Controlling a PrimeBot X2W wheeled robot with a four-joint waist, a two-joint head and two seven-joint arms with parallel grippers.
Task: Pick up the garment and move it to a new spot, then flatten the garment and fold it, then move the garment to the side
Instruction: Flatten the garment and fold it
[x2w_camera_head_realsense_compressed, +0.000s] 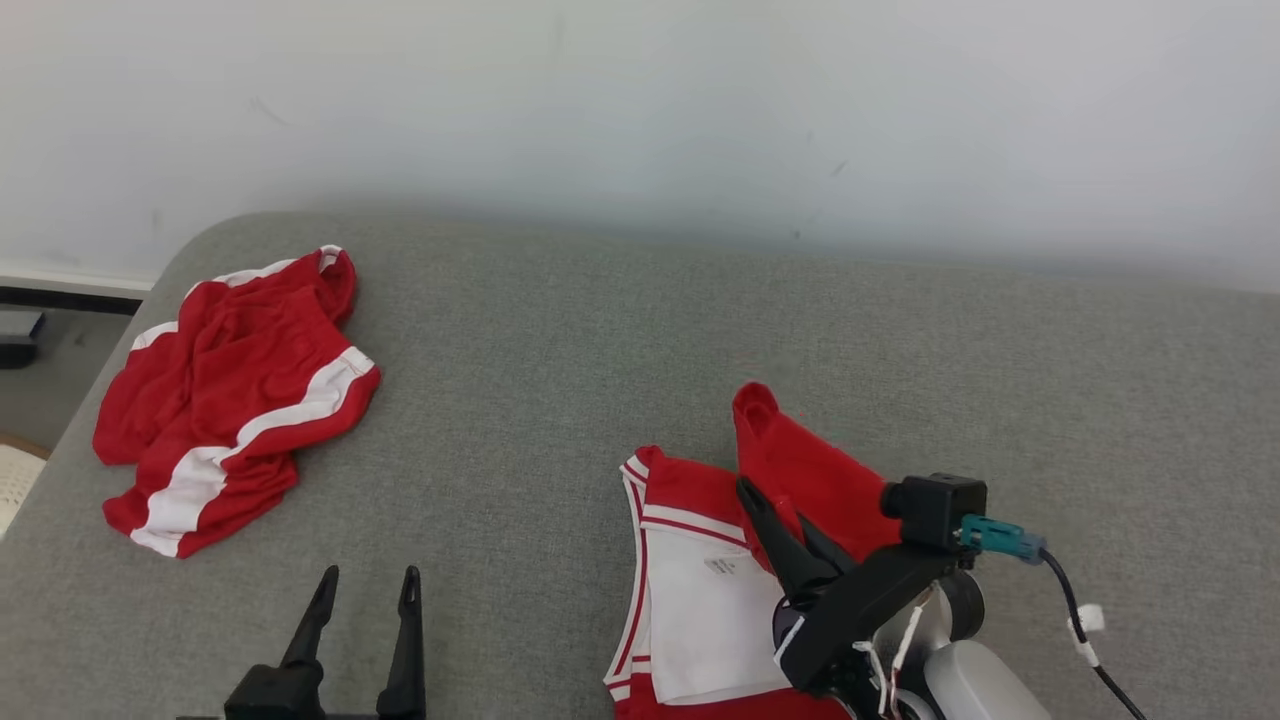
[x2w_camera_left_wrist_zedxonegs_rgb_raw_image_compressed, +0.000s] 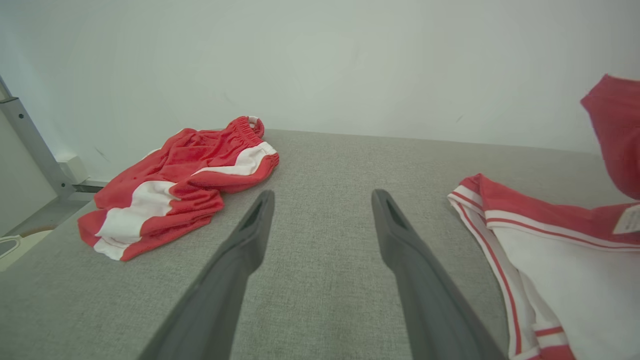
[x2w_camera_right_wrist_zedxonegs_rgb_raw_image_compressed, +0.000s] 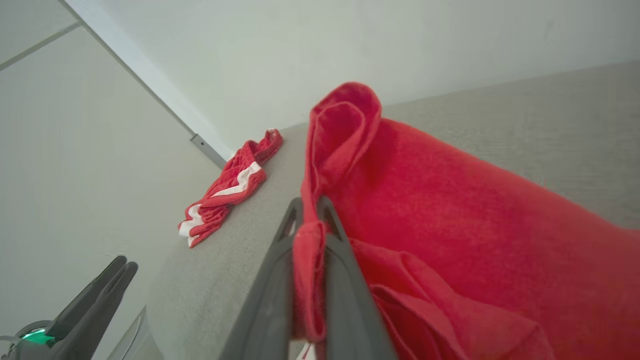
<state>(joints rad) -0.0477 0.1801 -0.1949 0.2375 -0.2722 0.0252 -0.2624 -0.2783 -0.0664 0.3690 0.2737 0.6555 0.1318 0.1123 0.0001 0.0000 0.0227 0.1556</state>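
Two states for you: right gripper clamps the jersey by a red fold; left gripper gapes over the cushion.

Shorts lie left on the cushion, garment right, well apart

A plain pale wall spans the top of the frame; a grey fabric surface spreads below; far left, dark skirting and floor.
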